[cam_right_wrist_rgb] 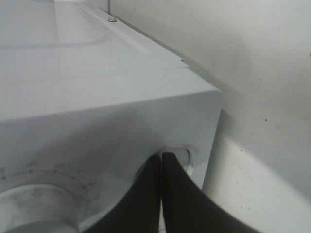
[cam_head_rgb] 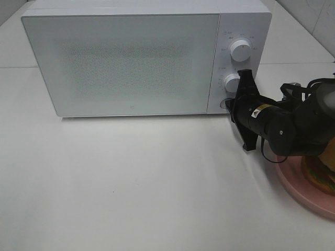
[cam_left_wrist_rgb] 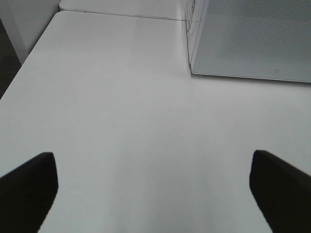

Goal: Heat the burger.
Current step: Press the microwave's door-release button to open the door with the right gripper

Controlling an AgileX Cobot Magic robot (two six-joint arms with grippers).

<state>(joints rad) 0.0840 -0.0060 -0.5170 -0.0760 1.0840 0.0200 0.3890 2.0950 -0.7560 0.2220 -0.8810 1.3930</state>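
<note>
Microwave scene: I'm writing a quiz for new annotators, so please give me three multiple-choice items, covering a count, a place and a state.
1. How many round knobs does the microwave panel carry?
A) one B) two C) four

2. Where is the burger?
A) inside the microwave B) on the pink plate C) on top of the microwave

3. How do the fingers of the right gripper stand?
A) shut, tips at the button below the knobs B) spread wide C) closed around the burger

Answers:
1. B, since two white dials sit one above the other on the panel.
2. B, since it shows on the plate at the table's right edge, partly behind the arm.
3. A, since the right wrist view shows them pressed together at the button.
</note>
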